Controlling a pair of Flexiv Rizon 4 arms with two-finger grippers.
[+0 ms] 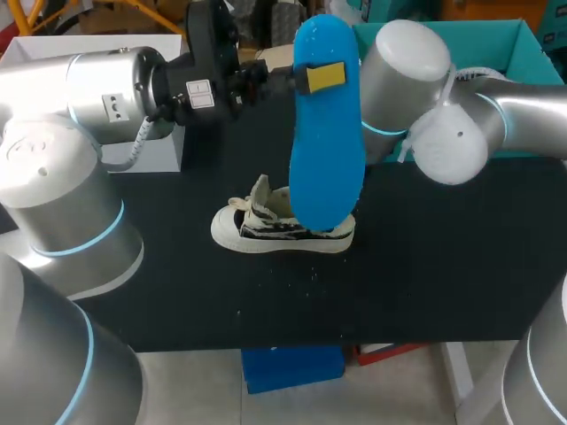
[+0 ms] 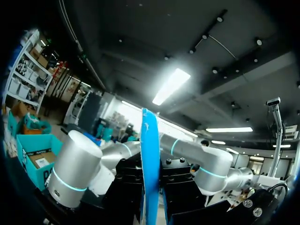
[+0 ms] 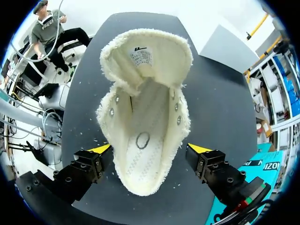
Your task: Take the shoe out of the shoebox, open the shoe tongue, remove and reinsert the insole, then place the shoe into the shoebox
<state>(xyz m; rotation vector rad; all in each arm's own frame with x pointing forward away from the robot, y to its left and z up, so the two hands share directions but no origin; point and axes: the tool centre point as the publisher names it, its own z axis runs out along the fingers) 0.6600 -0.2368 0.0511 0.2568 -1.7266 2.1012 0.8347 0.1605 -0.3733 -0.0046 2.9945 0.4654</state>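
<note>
On the black table (image 1: 443,283), upright on its sole, toe toward the left arm's side: a cream canvas shoe (image 1: 283,228) with a dark-patterned side, white rubber toe cap, frayed edges and metal eyelets. Tongue (image 3: 145,54) folded out wide, pale footbed laid bare. Above the shoe, standing on end: a bright blue insole (image 1: 328,168), pinched in the left gripper (image 1: 321,78). Right gripper (image 3: 150,149) over the heel end, fingers spread wide, one to each side. Teal shoebox (image 1: 523,44) behind the right arm.

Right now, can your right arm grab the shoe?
Probably yes. My right gripper hangs over the shoe, open fingers either side of its heel; the insole is up in my left gripper.
</note>
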